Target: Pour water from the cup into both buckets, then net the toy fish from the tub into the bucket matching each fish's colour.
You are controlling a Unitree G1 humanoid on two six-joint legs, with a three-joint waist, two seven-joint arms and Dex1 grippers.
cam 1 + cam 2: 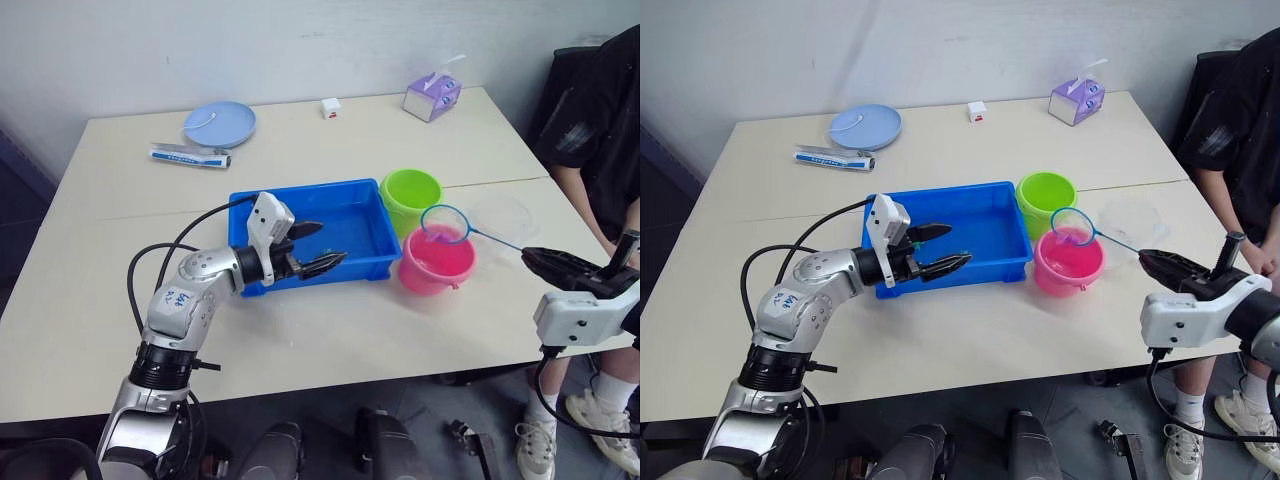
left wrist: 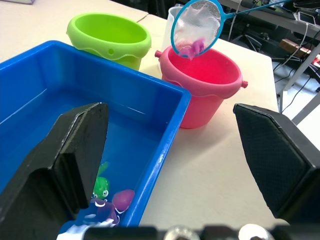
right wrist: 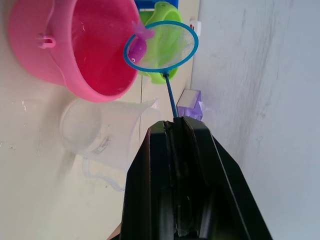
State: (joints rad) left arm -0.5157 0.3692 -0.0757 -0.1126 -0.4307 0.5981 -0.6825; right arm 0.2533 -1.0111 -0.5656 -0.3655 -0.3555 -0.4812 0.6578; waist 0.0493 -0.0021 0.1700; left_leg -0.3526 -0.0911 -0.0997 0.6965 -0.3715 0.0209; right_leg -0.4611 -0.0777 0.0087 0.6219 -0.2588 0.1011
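Netting stage. The right gripper (image 1: 540,259), jaws closed on the thin blue stick, holds the blue-rimmed hoop net (image 3: 161,45) above the round pink plastic bucket (image 1: 436,263); a magenta toy fish (image 3: 137,48) lies in its mesh. The left gripper (image 1: 312,247), jaws wide apart and empty, hovers over the shallow blue rectangular tub (image 1: 352,225), at the bucket's 9 o'clock. The lime-green bucket (image 1: 410,195) sits at 11 o'clock, the clear handled cup (image 3: 102,132) at 2 o'clock. Judged remaining: this fish's release, plus a green fish (image 2: 101,186) and a purple one (image 2: 123,199) in the tub.

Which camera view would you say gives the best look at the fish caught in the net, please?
The right wrist view: the pink fish lies plainly in the net, above the pink bucket. The left wrist view shows it through the mesh. In both eye views it is only a small pink smudge.
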